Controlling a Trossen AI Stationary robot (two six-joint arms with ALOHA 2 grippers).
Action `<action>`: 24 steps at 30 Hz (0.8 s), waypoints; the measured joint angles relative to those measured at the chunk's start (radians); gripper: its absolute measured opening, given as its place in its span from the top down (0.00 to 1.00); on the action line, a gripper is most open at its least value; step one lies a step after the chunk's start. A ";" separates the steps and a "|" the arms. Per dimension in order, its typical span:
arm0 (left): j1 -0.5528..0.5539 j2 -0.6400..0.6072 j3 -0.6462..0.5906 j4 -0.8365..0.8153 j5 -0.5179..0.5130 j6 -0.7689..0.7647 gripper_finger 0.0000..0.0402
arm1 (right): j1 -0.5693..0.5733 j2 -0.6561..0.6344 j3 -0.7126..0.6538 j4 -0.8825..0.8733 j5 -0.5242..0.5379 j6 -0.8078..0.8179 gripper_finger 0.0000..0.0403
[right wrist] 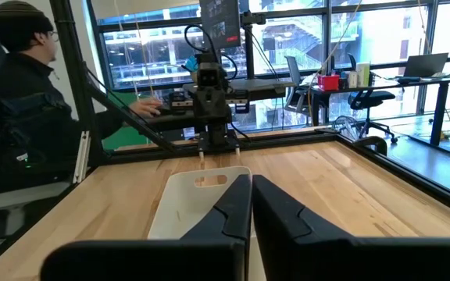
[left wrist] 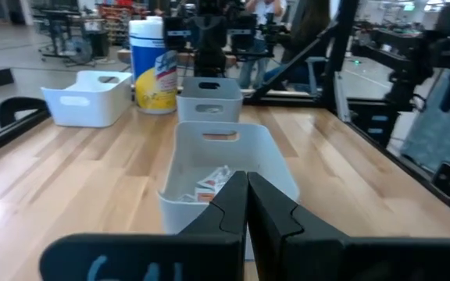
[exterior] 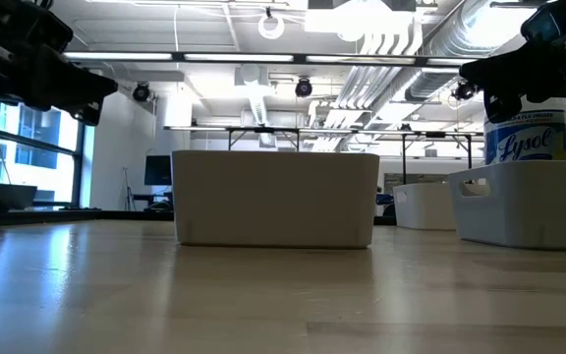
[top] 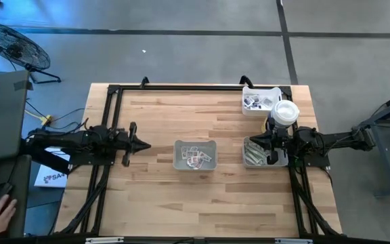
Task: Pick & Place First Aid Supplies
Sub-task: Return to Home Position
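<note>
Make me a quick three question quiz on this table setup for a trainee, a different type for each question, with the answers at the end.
1. True or false: the left gripper and the right gripper are both shut with nothing between their fingers.
2. The white-lidded bottle stands: A) next to the white bin; B) inside the middle grey bin; C) at the table's left edge.
3. Short answer: which bin holds the long green-grey strips?

Key: 1 true. 2 A. 3 the right grey bin, under the right arm.
</note>
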 joint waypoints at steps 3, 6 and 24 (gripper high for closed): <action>-0.014 0.004 0.000 0.000 0.003 0.000 1.00 | 0.000 0.000 0.000 0.000 0.000 0.000 0.99; -0.012 0.005 0.000 0.000 0.003 0.000 1.00 | 0.000 0.000 0.000 0.000 0.000 0.000 0.99; -0.011 0.005 0.000 0.000 0.003 0.000 1.00 | 0.000 0.000 0.000 0.000 0.000 0.000 0.99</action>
